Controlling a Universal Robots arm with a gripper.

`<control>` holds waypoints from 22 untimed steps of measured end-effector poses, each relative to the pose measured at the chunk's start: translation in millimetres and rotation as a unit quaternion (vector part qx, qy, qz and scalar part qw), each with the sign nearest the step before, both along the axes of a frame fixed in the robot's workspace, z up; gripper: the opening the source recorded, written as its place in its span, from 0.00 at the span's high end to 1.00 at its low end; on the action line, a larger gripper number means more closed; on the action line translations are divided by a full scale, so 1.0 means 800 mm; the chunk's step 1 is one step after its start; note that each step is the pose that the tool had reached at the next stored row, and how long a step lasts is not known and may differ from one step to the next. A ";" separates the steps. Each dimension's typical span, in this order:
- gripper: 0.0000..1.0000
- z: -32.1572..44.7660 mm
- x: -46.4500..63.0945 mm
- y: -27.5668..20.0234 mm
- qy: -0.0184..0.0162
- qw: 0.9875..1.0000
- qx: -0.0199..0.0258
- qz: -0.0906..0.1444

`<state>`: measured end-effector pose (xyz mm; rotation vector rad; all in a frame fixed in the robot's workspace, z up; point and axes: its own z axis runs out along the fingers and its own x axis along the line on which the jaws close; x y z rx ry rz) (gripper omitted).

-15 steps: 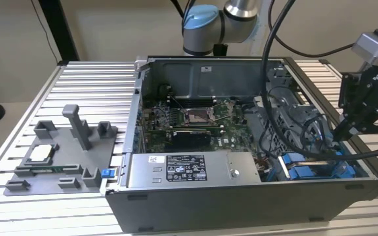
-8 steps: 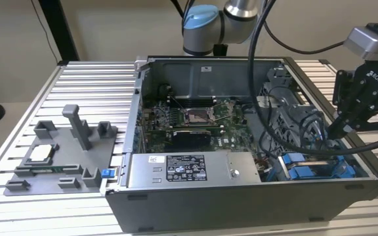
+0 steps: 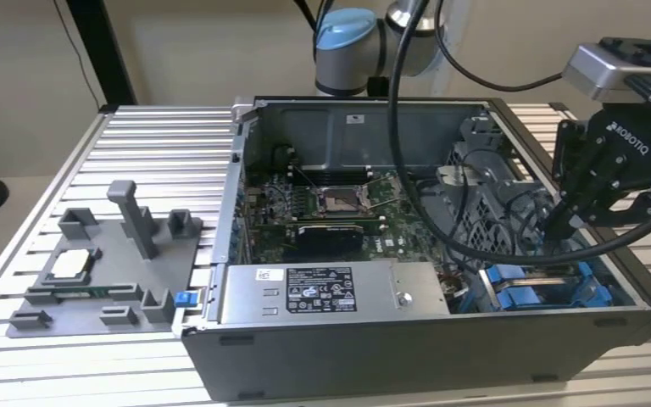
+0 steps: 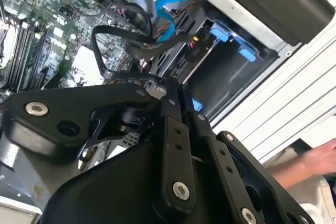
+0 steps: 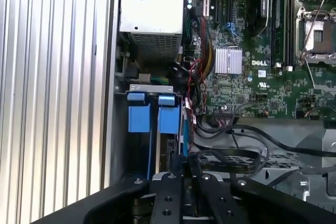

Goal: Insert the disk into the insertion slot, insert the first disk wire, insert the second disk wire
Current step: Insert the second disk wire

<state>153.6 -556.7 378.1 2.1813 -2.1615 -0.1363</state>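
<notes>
Open computer case [image 3: 416, 356] on the slatted table [image 3: 156, 136], with the power-supply box [image 3: 325, 292] taken as landmark. The insertion slot [image 3: 546, 287], a grey metal bay with bright blue plastic rails and tabs, lay just beside the power-supply box, towards the exterior view's right, in the same corner of the case. The blue tabs also appeared in both wrist views [image 4: 233, 40] [image 5: 152, 114]. Whether the disk was seated between the rails could not be told.

The hand [image 3: 559, 227] hung directly above the slot with its fingers [image 4: 170, 129] pressed together. Whether they pinched anything could not be told. A black wire [image 4: 118, 40] looped just beside the fingertips [image 5: 173, 182], and a flat blue wire [image 4: 173, 1] arched over the slot, on the power-supply side.

Both wires were judged light, limp and springy, likely to twist when pushed, so the firm hold would be the rigid plug at the end, not the cable run. The disk was judged dense, stiff and shock-sensitive, best taken by the edges of its carrier.
</notes>
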 end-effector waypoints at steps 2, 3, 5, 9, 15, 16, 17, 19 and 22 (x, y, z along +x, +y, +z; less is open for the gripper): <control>1.00 -0.0013 -0.004 -0.0002 -0.005 1.000 0.000 0.000; 1.00 -0.0026 -0.005 -0.0003 -0.009 1.000 0.000 0.000; 1.00 -0.0051 -0.006 -0.0006 -0.015 1.000 0.000 0.000; 1.00 -0.0106 -0.006 -0.0015 -0.024 1.000 0.000 0.000; 1.00 -0.0205 -0.006 -0.0042 -0.031 1.000 0.000 0.000; 1.00 -0.0221 -0.006 -0.0047 -0.032 0.999 0.000 0.000; 1.00 -0.0234 -0.006 -0.0052 -0.032 0.999 0.000 0.000; 1.00 -0.0240 -0.006 -0.0055 -0.032 0.999 0.000 0.000; 1.00 -0.0240 -0.006 -0.0055 -0.033 0.999 0.000 0.000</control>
